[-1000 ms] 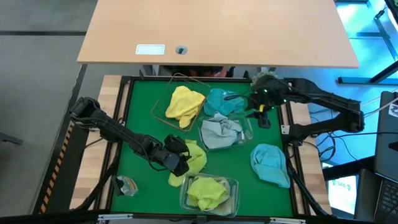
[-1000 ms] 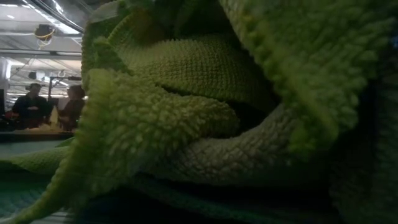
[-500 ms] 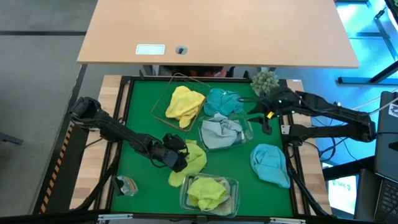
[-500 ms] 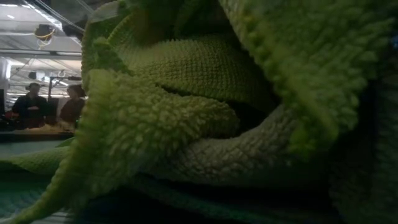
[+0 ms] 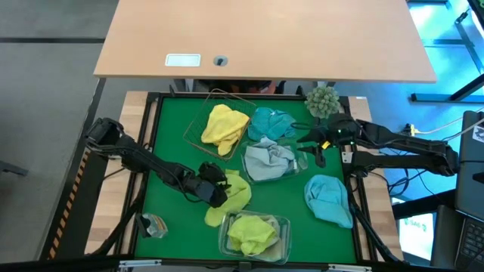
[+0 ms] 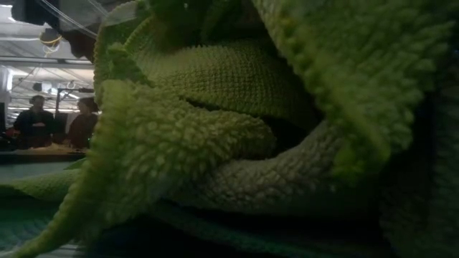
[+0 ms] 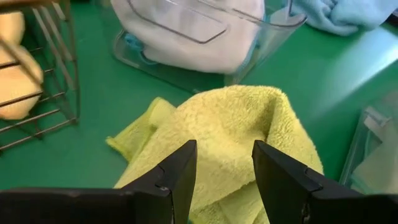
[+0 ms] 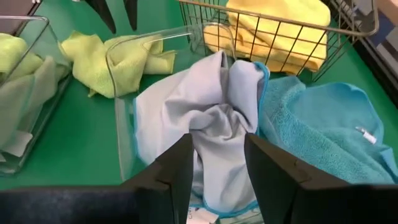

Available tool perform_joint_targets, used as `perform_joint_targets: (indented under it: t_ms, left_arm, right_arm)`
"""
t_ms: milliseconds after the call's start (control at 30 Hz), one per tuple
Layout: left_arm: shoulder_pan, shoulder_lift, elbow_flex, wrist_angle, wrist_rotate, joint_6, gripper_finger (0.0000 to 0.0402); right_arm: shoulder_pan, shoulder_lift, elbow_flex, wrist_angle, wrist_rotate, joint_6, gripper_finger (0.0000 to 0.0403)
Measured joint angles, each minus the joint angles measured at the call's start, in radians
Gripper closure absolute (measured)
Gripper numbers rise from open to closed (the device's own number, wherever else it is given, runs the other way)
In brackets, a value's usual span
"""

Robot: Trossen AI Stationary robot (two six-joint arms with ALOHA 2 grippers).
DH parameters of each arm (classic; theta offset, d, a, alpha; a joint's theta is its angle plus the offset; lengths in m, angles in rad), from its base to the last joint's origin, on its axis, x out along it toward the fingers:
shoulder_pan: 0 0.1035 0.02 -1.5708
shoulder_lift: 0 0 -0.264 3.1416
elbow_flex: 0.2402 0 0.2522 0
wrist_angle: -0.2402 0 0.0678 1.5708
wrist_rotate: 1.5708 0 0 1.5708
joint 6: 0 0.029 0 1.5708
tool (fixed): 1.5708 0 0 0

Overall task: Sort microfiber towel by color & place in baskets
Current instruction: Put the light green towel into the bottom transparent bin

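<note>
left gripper (image 5: 214,189): sitting open and empty at the near-left edge of the loose lime towel (image 5: 233,193); in the wrist view the cloth is lying straight ahead, just past the fingertips (image 7: 181,163).
lime tub (image 5: 254,234): sitting just beyond that towel toward the table's near edge, already holding lime cloth; likely drop spot.
nearer arm: left, by a wide margin.
towel axis: crumpled heap, stretching roughly toward the lime tub; no clean long side.
right gripper (image 5: 318,145): hovering open and empty beside the middle tub (image 5: 300,163) with its pale cloth (image 5: 268,161).
teal towels: one (image 5: 328,199) lying loose near the right arm, another (image 5: 271,122) beside the wire basket (image 5: 198,119).
far end: yellow towel (image 5: 224,127) sitting in the wire basket.
</note>
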Motion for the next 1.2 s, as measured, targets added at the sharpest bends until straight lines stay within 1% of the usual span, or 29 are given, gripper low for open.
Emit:
perform_joint_targets:
  t_ms: [133,400,533,767,900,1133,1200]
  left_arm:
    - [0.000,0.078,0.000,0.079,0.005,0.007,0.0250]
    - [0.013,0.210,0.000,0.095,0.011,0.000,0.0250]
    - [0.020,0.232,0.002,0.101,0.019,0.001,0.0250]
    - [0.024,0.233,0.003,0.097,0.018,0.001,0.0254]
    - [0.024,0.234,0.002,0.093,0.015,0.000,0.0286]
    - [0.020,0.236,0.023,0.078,0.019,0.000,0.0384]
    - [0.017,0.229,0.029,0.078,0.025,0.004,0.0393]
  right_arm:
    - [0.000,0.000,-0.016,0.005,0.000,0.018,0.0258]
    - [0.000,0.000,-0.017,0.005,0.000,0.045,0.0258]
    - [0.000,0.000,-0.017,0.005,0.000,0.050,0.0258]
    - [0.000,0.000,-0.017,0.004,0.000,0.052,0.0258]
    - [0.000,0.000,-0.017,0.004,0.000,0.052,0.0258]
    - [0.000,0.000,-0.017,0.003,0.000,0.052,0.0258]
    - [0.000,0.000,-0.017,0.001,0.000,0.052,0.0258]
